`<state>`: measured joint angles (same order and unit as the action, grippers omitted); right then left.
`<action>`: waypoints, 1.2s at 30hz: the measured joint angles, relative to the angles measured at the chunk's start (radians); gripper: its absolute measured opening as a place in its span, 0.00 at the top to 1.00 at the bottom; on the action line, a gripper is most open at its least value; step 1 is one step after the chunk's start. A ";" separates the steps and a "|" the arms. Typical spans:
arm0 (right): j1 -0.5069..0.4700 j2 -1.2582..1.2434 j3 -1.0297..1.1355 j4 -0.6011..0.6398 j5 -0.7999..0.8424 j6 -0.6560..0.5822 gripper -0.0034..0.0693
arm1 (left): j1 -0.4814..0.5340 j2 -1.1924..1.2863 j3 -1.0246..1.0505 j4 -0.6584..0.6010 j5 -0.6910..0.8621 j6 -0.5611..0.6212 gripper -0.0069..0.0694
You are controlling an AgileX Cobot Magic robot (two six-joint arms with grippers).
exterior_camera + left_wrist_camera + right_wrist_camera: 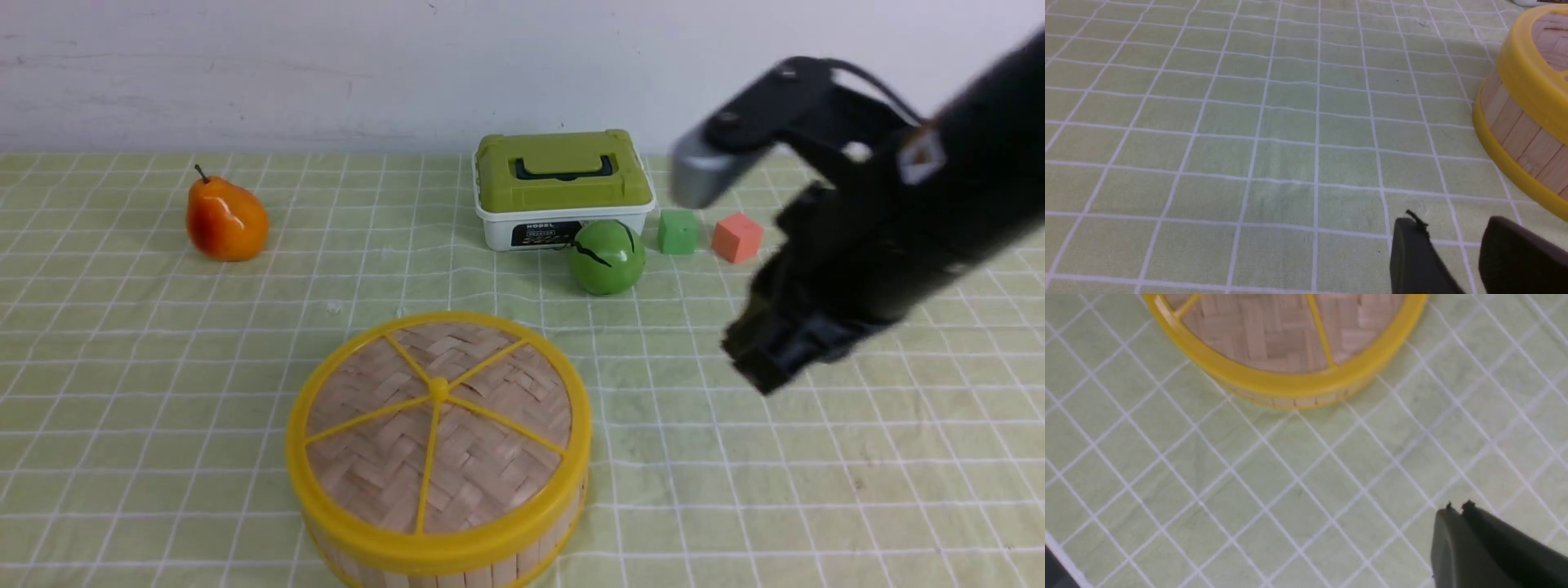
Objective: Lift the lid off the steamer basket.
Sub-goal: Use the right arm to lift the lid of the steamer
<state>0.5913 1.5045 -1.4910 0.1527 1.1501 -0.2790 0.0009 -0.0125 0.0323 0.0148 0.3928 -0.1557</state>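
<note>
A: "Two pincers: the right gripper (1457, 506) clenched on nothing, the left gripper (1451, 228) parted. The lid (438, 425)?"
B: "Seated on the steamer basket (457, 576), front-centre. The right should open, then pinch its centre knob."

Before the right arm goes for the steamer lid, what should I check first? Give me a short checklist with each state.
1. Lid seated flat on the steamer basket: ok.
2. Lid top free of other things: ok.
3. Jaws of the right arm open: not ok, tips are together.
4. Right jaws over the lid: not ok, they are beside the basket, above the cloth.
5. Left jaws apart from the basket: ok, open, not touching it.
6. Lid loose enough to lift: cannot tell.
</note>
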 joint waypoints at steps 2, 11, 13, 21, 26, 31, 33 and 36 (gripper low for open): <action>0.018 0.088 -0.085 0.000 0.002 0.009 0.95 | 0.000 0.000 0.000 0.000 0.000 0.000 0.60; 0.093 0.456 -0.457 0.035 0.078 0.024 0.70 | 0.000 0.000 0.000 0.000 0.000 0.000 0.60; 0.113 0.504 -0.506 0.038 0.074 0.024 0.60 | 0.000 0.000 0.000 0.000 0.000 0.000 0.60; 0.147 0.614 -0.595 0.065 -0.023 0.034 0.30 | 0.000 0.000 0.000 0.000 0.000 0.000 0.60; 0.147 0.665 -0.598 0.064 -0.029 0.042 0.31 | 0.000 0.000 0.000 0.000 0.000 0.000 0.60; 0.147 0.692 -0.598 0.066 -0.012 0.050 0.43 | 0.000 0.000 0.000 0.000 0.000 0.000 0.60; 0.147 0.696 -0.599 0.064 -0.012 0.050 0.51 | 0.000 0.000 0.000 0.000 0.000 0.000 0.60; 0.147 0.697 -0.600 0.064 -0.012 0.050 0.64 | 0.000 0.000 0.000 0.000 0.000 0.000 0.60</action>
<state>0.7379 2.2016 -2.0907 0.2170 1.1384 -0.2290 0.0009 -0.0125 0.0323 0.0148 0.3928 -0.1557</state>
